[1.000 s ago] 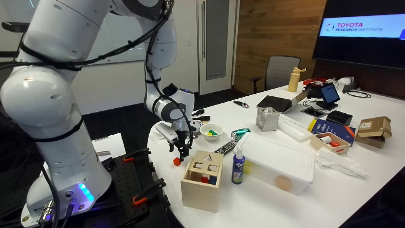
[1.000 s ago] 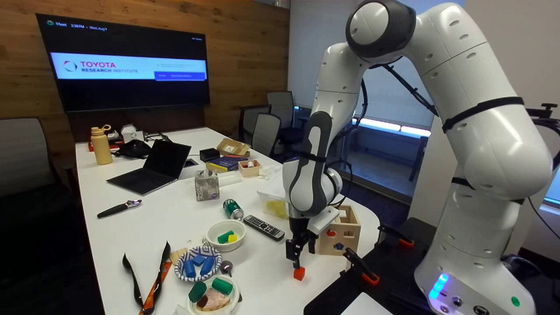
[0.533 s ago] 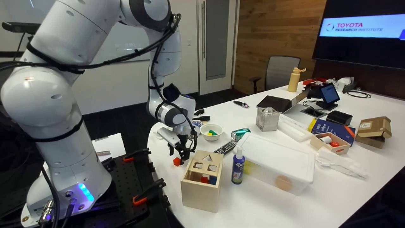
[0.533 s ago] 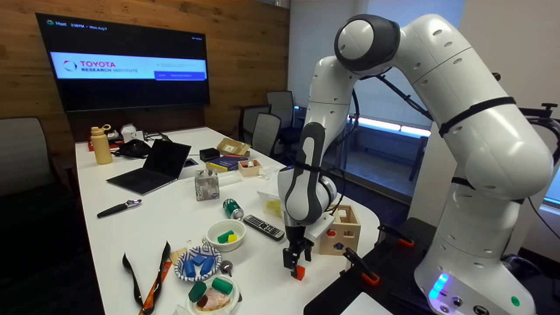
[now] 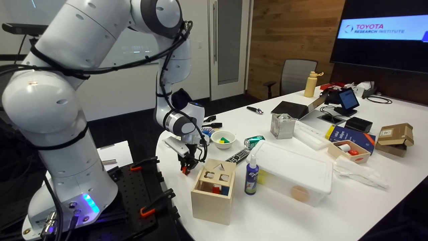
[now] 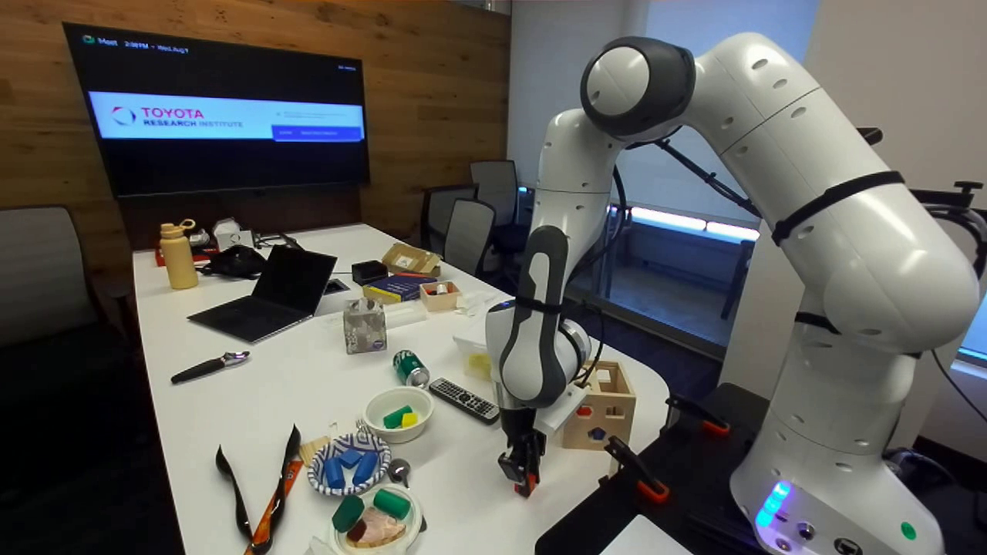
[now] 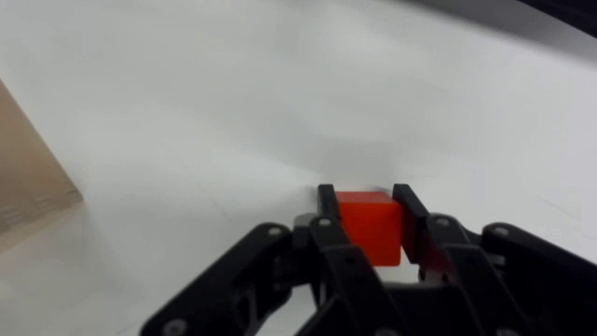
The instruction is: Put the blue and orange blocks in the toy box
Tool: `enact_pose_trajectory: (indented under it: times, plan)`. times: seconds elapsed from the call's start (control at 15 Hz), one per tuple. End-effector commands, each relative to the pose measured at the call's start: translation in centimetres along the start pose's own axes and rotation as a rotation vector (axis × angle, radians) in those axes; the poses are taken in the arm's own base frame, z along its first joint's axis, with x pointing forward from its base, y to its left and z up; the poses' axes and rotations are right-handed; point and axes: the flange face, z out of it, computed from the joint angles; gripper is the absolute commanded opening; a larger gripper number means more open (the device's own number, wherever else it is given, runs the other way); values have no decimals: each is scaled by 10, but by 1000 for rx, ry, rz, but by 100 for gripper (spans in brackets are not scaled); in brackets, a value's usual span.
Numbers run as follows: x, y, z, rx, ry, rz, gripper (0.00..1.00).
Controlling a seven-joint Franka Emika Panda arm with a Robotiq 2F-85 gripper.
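In the wrist view the Robotiq gripper is drawn in narrow, holding the red-orange cube at its tips, a black finger against each side. The cube sits square between them, with no long axis to line up. The coming move turns on the shape-sorter box: a pale wooden corner of it enters at the left, well apart from the gripper, the rest cut off.

In an exterior view the box lies to the right of the gripper and nearer the viewer, its top higher than the cube — so I judge the carry wants a lift first, then a swing across. The fingers cover much of the cube. Through the box's opening show a red piece and a dark blue piece.

In an exterior view the cube shows just below the fingers; whether it touches the white tabletop is hard to say. The box stands right of the gripper and beyond it, its upper left hidden behind the arm. Well to the left of the gripper, blue blocks lie in a patterned bowl — which blue one is wanted, I cannot tell.
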Motion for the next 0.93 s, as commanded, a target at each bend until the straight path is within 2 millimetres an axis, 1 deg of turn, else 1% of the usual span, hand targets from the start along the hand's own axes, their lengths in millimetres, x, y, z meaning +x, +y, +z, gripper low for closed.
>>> enact_pose_trajectory:
  times: [0.0,0.13,0.4,0.53,0.6,0.73,0.87]
  plan:
    - [0,-4,-12,-20,28,19,8]
    - [-8,-5,-31,-9,34,66,8]
    - [-29,-6,-81,26,72,197,8]
    - [-38,-2,-105,60,89,292,8]
    - [-43,1,-117,82,96,345,8]
    - [-53,14,-139,125,117,455,8]
    - [-62,34,-161,153,148,569,8]
